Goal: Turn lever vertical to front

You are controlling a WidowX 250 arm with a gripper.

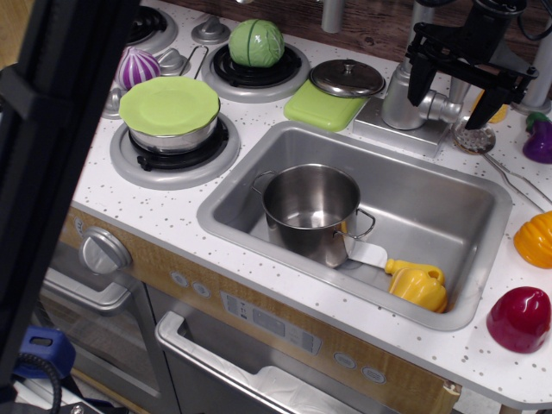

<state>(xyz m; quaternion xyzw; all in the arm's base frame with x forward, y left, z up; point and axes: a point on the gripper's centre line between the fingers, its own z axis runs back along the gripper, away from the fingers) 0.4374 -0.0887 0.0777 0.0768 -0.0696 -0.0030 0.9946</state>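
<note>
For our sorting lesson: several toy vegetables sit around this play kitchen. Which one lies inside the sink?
The yellow pepper, lying beside the steel pot in the sink. The green cabbage and purple onion are on the stovetop.

Matte black gripper, blocky angular bracket body, two dark jaws, possibly small screws, detail blurred

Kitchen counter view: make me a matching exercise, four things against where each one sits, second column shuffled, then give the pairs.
1. steel pot
2. green cabbage
3. green plate
4. gripper

A. on the back burner
B. above the lever on the faucet
C. standing in the sink
D. covering the pan on the front burner

Pairs: 1-C, 2-A, 3-D, 4-B
</note>
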